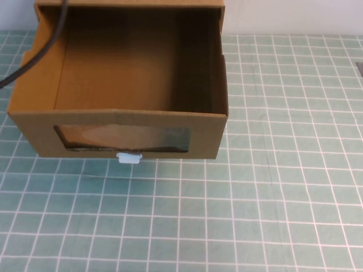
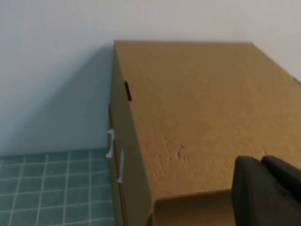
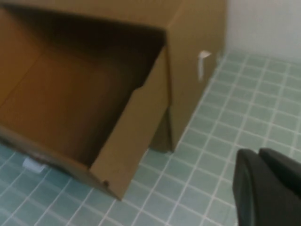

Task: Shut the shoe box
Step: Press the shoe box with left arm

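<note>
Shoe box (image 1: 119, 133) drawer stands open on the desk (image 1: 272, 198). Left gripper (image 2: 268, 193) is above the box, right gripper (image 3: 268, 188) beside it; finger state of both: cannot tell.

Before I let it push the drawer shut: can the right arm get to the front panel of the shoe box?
Probably yes. The shoe box stands pulled open, and the green mat before its front panel is bare. The right hand hovers beside the box's right side; the left hand is over its top.

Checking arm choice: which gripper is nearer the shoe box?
Left, apparently: left gripper hangs over the shoe box top; right gripper is off its side, above the mat.
</note>
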Robot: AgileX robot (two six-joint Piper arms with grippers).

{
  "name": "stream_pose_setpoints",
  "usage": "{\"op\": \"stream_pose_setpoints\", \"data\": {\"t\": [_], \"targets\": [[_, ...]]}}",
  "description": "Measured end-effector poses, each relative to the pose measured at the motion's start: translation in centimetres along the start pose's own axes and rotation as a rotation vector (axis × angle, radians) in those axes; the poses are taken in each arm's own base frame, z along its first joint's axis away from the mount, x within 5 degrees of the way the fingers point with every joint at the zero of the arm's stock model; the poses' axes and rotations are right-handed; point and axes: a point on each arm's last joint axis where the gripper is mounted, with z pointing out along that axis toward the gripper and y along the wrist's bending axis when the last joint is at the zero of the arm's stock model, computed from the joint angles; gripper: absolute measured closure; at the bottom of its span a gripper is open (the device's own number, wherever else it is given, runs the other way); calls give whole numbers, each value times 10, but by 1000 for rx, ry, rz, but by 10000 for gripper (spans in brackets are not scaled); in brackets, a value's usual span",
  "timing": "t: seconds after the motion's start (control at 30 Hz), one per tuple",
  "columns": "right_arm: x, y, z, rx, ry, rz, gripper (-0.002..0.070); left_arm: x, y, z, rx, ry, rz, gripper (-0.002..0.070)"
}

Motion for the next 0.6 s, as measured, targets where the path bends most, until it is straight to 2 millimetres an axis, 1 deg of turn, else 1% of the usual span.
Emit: {"op": "stream_pose_setpoints", "data": {"t": [0.07,0.1,0.23,0.33,0.4,0.5,0.6], "targets": [[0,8,15,-81,52,-62,690,-2,-4,18,56,68,42,680],[-1,12,21,-115,70,-86,690,-3,-7,30,94,103,62,680],[-7,32,39,-213,117,-185,690,-9,-19,62,247,173,99,680],[-6,56,50,-279,141,-307,690,-15,-24,88,324,200,102,680],[-3,75,55,-316,151,-410,690,-12,-25,107,356,238,97,680],[2,98,59,-345,160,-574,690,0,-25,136,393,307,82,680],[6,115,61,-320,166,-688,690,15,-24,158,409,370,57,680]]}}
